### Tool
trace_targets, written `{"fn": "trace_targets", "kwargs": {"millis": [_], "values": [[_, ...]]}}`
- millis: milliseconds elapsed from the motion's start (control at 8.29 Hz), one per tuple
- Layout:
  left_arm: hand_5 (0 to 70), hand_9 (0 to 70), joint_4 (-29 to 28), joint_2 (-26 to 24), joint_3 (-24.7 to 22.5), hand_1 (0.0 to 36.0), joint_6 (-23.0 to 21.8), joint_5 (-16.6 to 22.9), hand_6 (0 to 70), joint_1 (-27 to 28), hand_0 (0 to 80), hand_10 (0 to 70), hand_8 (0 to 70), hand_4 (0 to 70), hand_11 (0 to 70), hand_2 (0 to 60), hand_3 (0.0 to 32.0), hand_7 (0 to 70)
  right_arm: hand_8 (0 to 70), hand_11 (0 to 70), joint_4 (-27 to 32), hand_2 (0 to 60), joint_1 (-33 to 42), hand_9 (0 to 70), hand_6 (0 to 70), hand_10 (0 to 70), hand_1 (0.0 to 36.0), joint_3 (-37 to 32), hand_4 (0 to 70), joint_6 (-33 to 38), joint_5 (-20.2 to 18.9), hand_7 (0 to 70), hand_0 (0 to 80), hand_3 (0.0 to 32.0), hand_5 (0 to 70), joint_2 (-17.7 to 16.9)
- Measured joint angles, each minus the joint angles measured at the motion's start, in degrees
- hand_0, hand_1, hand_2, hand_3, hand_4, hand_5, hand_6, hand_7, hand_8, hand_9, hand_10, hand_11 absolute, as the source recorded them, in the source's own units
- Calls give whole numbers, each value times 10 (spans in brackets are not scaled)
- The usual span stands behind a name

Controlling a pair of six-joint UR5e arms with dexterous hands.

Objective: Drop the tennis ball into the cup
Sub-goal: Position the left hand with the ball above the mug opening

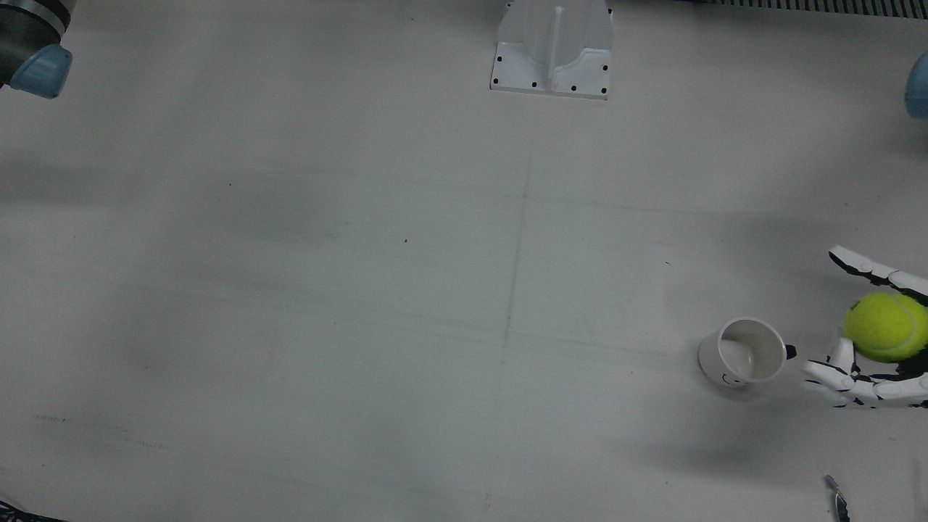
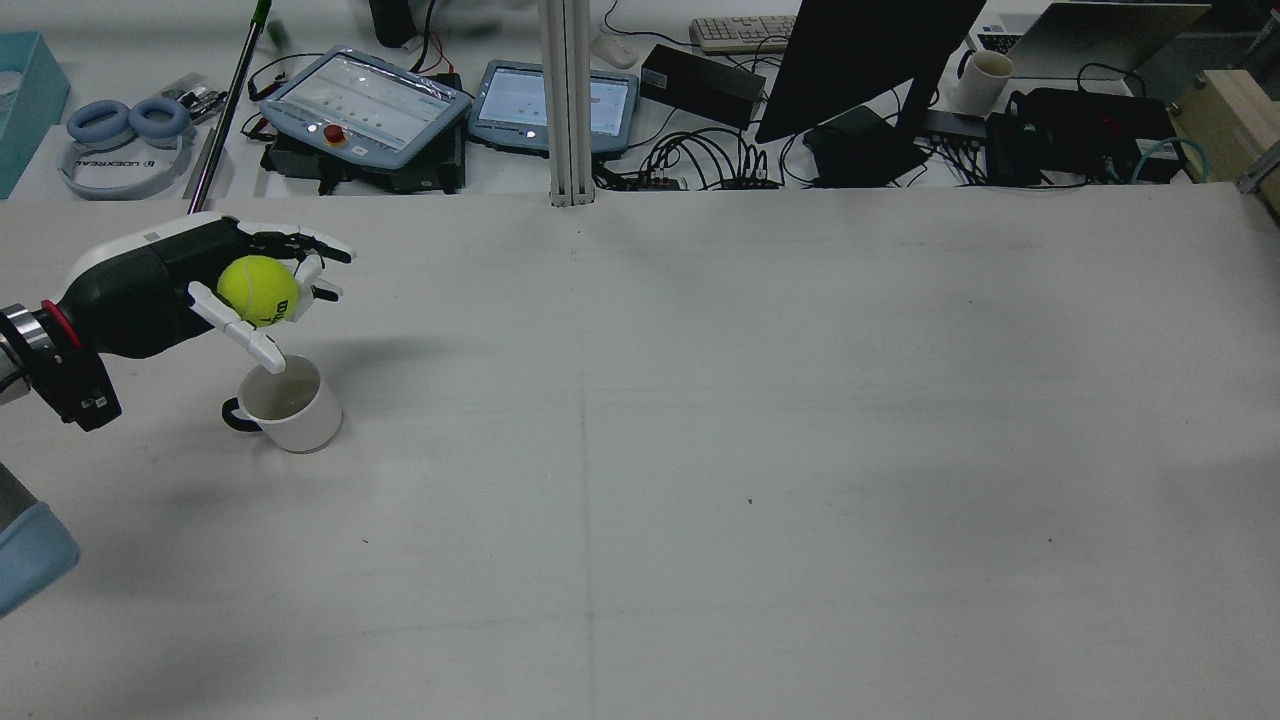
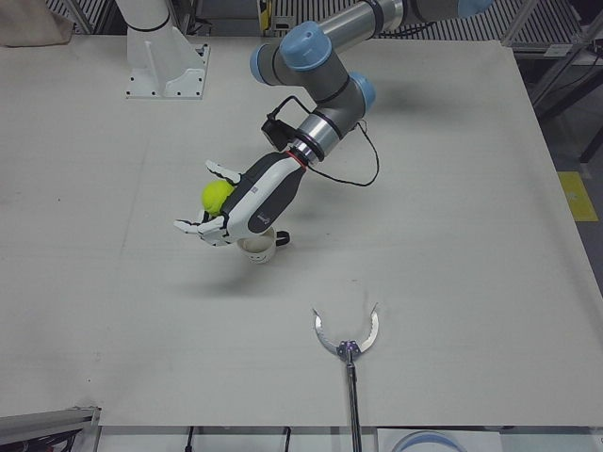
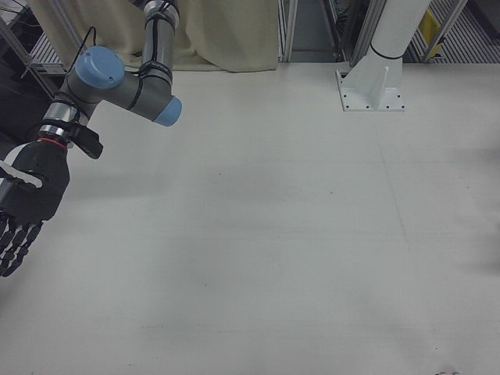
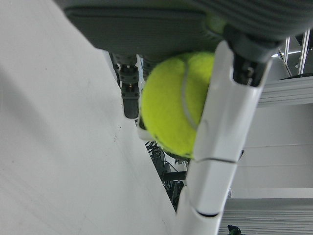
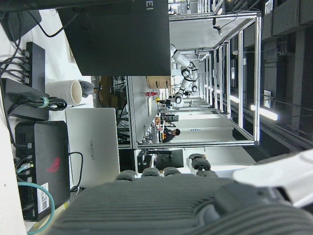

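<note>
My left hand (image 2: pixel 150 290) is shut on the yellow-green tennis ball (image 2: pixel 258 291), held in the air near the table's left side. The white cup (image 2: pixel 285 405) with a dark handle stands upright on the table just below and in front of the ball. In the front view the ball (image 1: pixel 886 326) lies beside the cup (image 1: pixel 747 351), not over its mouth. The left hand view shows the ball (image 5: pixel 173 107) pinched between fingers (image 5: pixel 220 147). My right hand (image 4: pixel 27 203) is open and empty, hanging at the far side of the table, away from the cup.
A grabber tool (image 3: pixel 347 344) lies on the table near the operators' edge. A white arm pedestal (image 1: pixel 552 47) stands at the robot side. Tablets, cables and a monitor (image 2: pixel 860 60) crowd the bench beyond the table.
</note>
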Motion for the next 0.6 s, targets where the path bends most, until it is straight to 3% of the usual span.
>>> {"fn": "trace_targets", "kwargs": {"millis": [121, 241, 362, 483, 603], "values": [[246, 700, -6, 3, 5, 360, 0, -5, 572, 6, 800, 170, 568, 372, 282, 128, 0, 700, 0, 0, 0, 0, 0, 0, 0, 0, 0, 0, 0, 0, 0, 0, 0, 0, 0, 0], [211, 700, -23, 15, 12, 360, -1, -12, 426, 10, 800, 173, 547, 373, 285, 116, 0, 700, 0, 0, 0, 0, 0, 0, 0, 0, 0, 1, 0, 0, 0, 0, 0, 0, 0, 0], [240, 700, -55, 33, 25, 360, -5, -24, 568, 11, 800, 172, 569, 373, 285, 143, 0, 700, 0, 0, 0, 0, 0, 0, 0, 0, 0, 1, 0, 0, 0, 0, 0, 0, 0, 0], [201, 700, -78, 47, 36, 360, -19, -37, 342, 11, 800, 172, 530, 370, 287, 116, 0, 700, 0, 0, 0, 0, 1, 0, 0, 0, 0, 1, 0, 0, 0, 0, 0, 0, 0, 0], [208, 700, -88, 55, 39, 360, -34, -46, 382, 11, 800, 172, 535, 369, 287, 143, 0, 700, 0, 0, 0, 0, 1, 0, 0, 0, 0, 1, 0, 0, 0, 0, 0, 0, 0, 0]]}}
